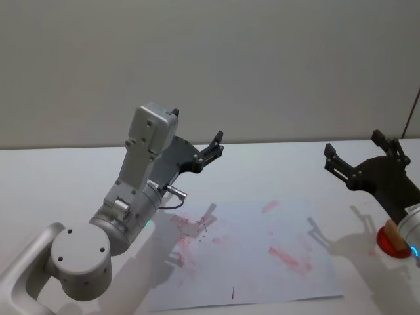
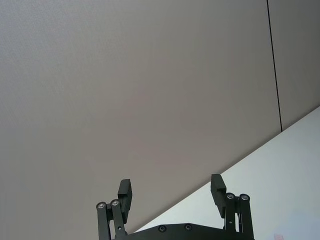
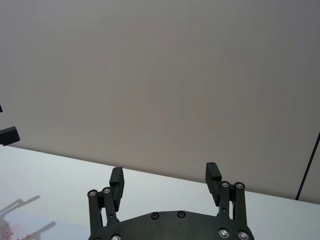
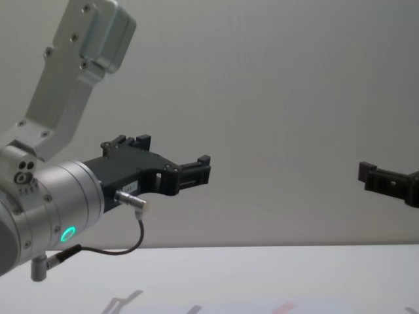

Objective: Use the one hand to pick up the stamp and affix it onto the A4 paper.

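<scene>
A lab-like test setup: a white table (image 1: 65, 170) against a plain grey wall (image 1: 210, 65).

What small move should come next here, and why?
Probably lower the right gripper toward the stamp: it hangs open and empty, the stamp lies on the table below its wrist, beside the A4 paper. The left gripper hangs open too.

- The left arm (image 1: 141, 164) is seen at the lower left of the head view, its silver-grey links bent upward and forward toward the centre of the frame.
- The left gripper (image 1: 218, 144) is held in the air left of centre, with its black fingers (image 2: 125, 189) spread apart.
- In the chest view, a green light is shown on the left wrist (image 4: 59, 203).
- The right gripper (image 1: 354, 146) is held raised at the right edge of the head view, with its jaws spread wide.
</scene>
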You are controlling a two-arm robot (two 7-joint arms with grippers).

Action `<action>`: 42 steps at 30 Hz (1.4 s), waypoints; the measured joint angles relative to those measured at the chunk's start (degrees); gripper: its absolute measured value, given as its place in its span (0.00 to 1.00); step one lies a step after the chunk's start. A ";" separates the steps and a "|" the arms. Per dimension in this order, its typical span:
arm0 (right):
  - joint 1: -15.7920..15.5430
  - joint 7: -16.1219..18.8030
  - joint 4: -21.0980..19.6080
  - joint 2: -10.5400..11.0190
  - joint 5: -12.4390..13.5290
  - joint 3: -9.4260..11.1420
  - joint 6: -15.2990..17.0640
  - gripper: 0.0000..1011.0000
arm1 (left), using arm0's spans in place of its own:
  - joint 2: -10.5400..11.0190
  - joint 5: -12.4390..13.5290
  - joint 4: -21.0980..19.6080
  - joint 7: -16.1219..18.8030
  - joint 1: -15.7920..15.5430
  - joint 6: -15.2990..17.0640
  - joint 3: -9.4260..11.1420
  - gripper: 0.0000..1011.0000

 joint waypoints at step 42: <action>0.00 0.00 0.00 0.00 0.00 0.00 0.00 0.99 | 0.00 0.00 0.00 0.00 0.00 0.00 0.00 0.99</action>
